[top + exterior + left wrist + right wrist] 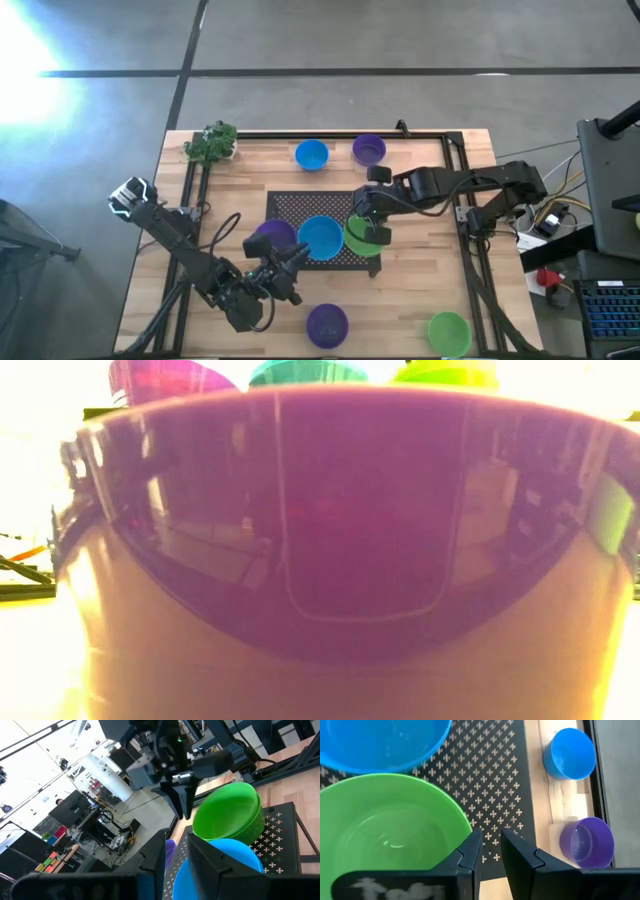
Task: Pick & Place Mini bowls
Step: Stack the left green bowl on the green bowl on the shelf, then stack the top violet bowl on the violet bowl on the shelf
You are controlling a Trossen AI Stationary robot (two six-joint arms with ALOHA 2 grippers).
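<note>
Right gripper (pixel 490 851) empty, just beside the rim of a green mini bowl (pixel 385 827) over the black mesh mat (pixel 495 785); left gripper (pixel 292 262) empty, fingers apart, beside a blue bowl (pixel 321 238)

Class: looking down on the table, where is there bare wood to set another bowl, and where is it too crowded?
Free: the wood between the front purple bowl and the front green bowl; also left of the mesh mat, below the plant. Crowded: the mat itself, holding purple, blue and green bowls, with both grippers beside them.
</note>
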